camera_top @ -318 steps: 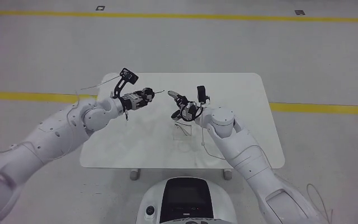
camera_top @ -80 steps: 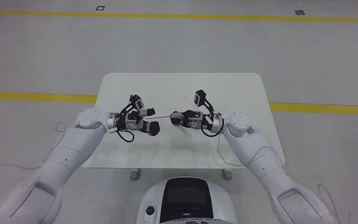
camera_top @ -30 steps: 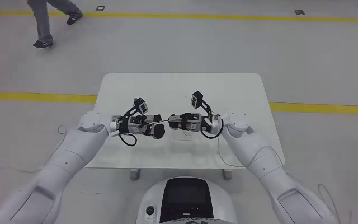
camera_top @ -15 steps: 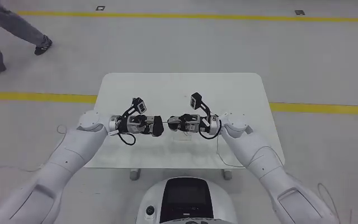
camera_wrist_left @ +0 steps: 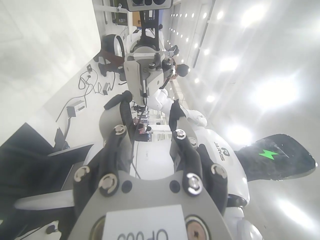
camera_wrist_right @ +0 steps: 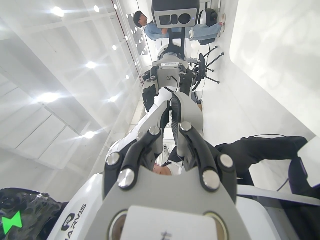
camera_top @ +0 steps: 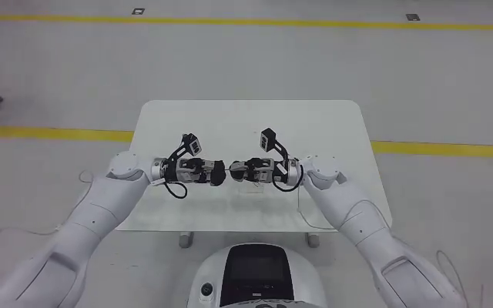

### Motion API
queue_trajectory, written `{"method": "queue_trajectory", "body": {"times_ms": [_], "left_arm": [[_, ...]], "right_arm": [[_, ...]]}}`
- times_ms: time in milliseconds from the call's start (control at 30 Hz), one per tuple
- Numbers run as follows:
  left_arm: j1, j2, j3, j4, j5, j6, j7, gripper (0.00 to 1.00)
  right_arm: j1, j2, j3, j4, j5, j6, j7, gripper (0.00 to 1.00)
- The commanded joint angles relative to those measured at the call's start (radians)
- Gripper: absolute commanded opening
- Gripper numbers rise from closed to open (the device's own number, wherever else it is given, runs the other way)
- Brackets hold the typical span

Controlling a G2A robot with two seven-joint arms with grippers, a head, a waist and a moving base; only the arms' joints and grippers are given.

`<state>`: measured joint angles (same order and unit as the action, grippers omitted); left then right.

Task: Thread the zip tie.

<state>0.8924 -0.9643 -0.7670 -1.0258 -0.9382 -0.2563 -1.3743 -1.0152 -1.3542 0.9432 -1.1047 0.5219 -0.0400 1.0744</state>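
Both arms meet above the middle of the white table [camera_top: 323, 123], with the grippers tip to tip. My right gripper [camera_wrist_right: 170, 106] has its fingers pressed together on the thin black zip tie [camera_wrist_left: 137, 126]. In the left wrist view the right gripper [camera_wrist_left: 143, 97] faces the camera, and the tie's strand runs from it down between my left gripper's fingers [camera_wrist_left: 124, 111]. My left gripper [camera_wrist_left: 150, 107] is open, with a finger on each side of the strand and of the right fingertips. From above, the left gripper [camera_top: 219, 171] and right gripper [camera_top: 236, 169] almost touch.
A small clear object [camera_top: 250, 185] lies on the table just below the grippers, toward the near edge. The table's far half and both ends are bare. A yellow floor line [camera_top: 46, 132] runs behind the table.
Over the last second the left gripper stayed in place near the right gripper, with its own fingers closing. The strand seen between the grippers earlier is still in sight.
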Motion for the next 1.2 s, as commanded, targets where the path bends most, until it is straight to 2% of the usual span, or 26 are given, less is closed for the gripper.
{"method": "queue_trajectory", "body": {"times_ms": [0,100,600,1167], "left_arm": [[0.001,-0.001,-0.002,0.000,0.002,0.000,0.000,0.30],[0.002,-0.003,-0.005,0.001,0.008,0.001,0.001,0.25],[0.006,-0.012,-0.019,0.011,0.027,0.007,0.005,0.19],[0.010,-0.020,-0.035,0.016,0.047,0.011,0.004,0.04]], "right_arm": [[0.001,-0.001,-0.002,0.002,0.001,0.000,-0.001,0.00],[0.004,-0.002,-0.007,0.006,0.002,0.000,-0.002,0.00],[0.018,-0.009,-0.029,0.023,0.006,0.001,0.000,0.00],[0.022,-0.011,-0.033,0.031,0.016,-0.009,0.006,0.00]]}}
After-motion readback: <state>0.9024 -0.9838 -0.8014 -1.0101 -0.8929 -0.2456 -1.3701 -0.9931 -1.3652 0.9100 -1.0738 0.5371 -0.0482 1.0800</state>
